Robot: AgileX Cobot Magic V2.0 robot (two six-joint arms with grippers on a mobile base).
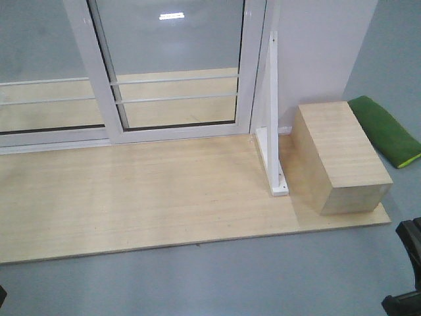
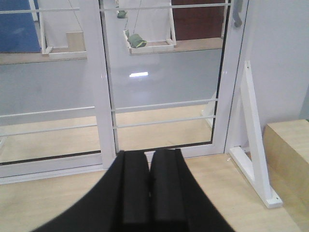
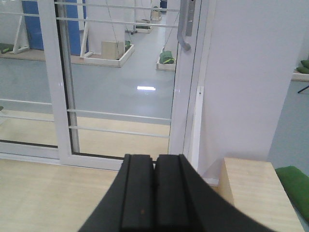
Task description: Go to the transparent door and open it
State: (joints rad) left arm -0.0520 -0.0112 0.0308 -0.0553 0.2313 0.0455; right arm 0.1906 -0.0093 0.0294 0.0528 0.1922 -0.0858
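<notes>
The transparent door (image 1: 177, 59) is the right-hand glass panel in a white frame with thin white bars, standing shut at the back of a wooden platform. Its silver-grey handle is out of the front view. The handle's lower end shows on the door's right edge in the left wrist view (image 2: 236, 17) and the right wrist view (image 3: 184, 31). My left gripper (image 2: 149, 153) is shut and empty, held up in front of the platform, well short of the door (image 2: 164, 82). My right gripper (image 3: 155, 158) is shut and empty, also short of the door (image 3: 120, 72).
A similar glass panel without a handle (image 1: 39, 66) stands to the left. A white triangular bracket (image 1: 275, 131) rises by the door's right post. A wooden box (image 1: 339, 155) and a green cushion (image 1: 385, 128) lie to the right, before a white wall (image 1: 316, 46). The platform (image 1: 151, 191) lies on grey floor.
</notes>
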